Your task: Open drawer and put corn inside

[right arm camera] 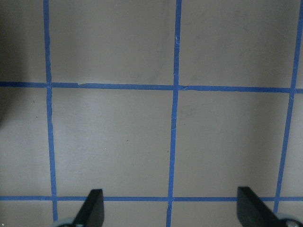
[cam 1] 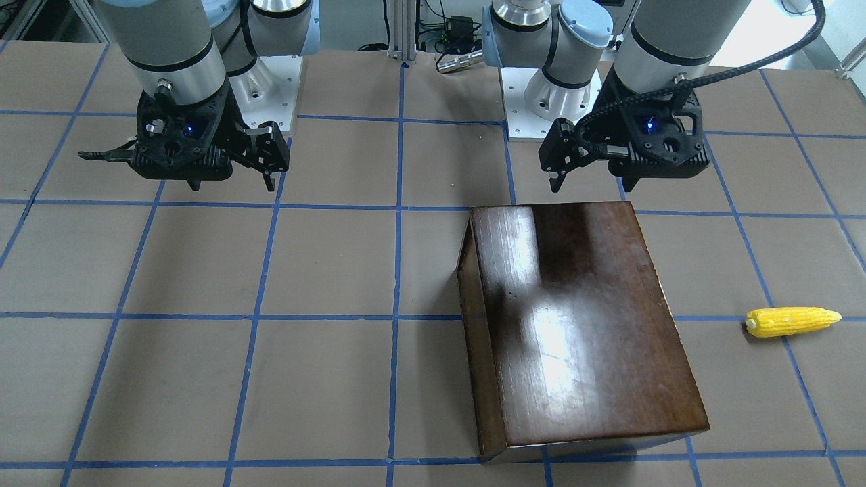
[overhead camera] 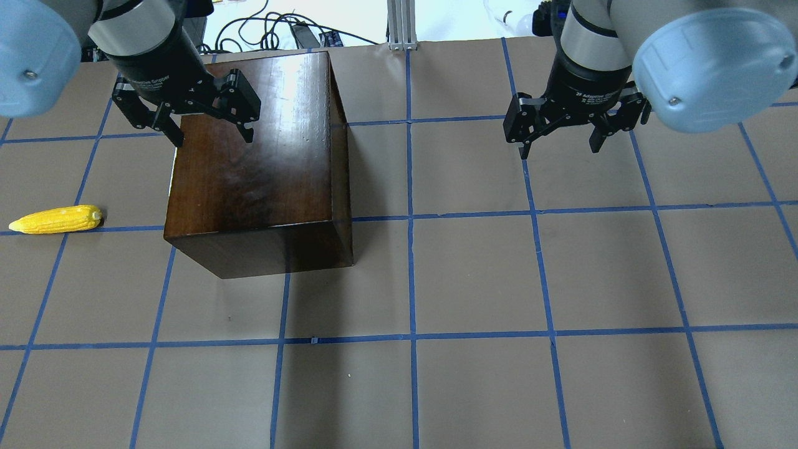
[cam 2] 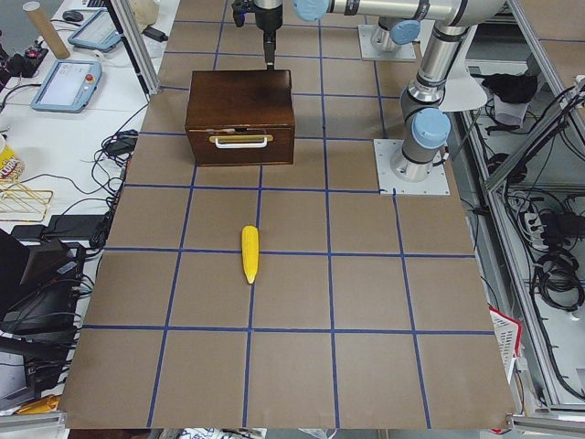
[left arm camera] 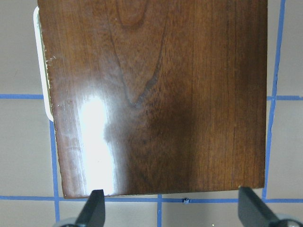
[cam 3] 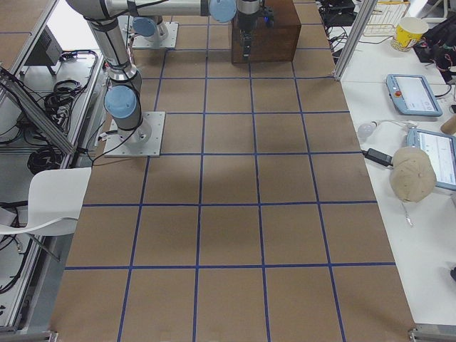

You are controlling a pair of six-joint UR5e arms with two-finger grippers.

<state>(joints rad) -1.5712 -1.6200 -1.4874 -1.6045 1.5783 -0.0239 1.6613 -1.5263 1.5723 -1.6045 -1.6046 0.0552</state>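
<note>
Locate the corn (cam 2: 249, 253) toward the left end of the counter (overhead camera: 474, 274), flat on a blue tape line (overhead camera: 411, 274), pointed tip away from the wooden box (overhead camera: 255, 168) and well apart from it. Next find the drawer (cam 2: 241, 144), fully shut, front panel flush in the box and facing the corn, pale handle (cam 2: 242, 140) across it. Note the left tool (overhead camera: 213, 138) hovering above the box top, released, fingers spread, grasping nothing. Farther along, note the right tool (overhead camera: 560, 151), likewise released and empty, over bare counter well apart from the box.

Judge the task as not begun, with the opening step in hand. For the next move, bring a tool down to the front face, close on the handle and pull straight out toward the corn. Expect to need the box braced against sliding. Only then fetch the corn.

Treat the counter as flat brown paper ruled into squares by tape. Beyond the edges, observe teach pendants (cam 2: 66, 84) and a white chair (cam 3: 50, 203).
</note>
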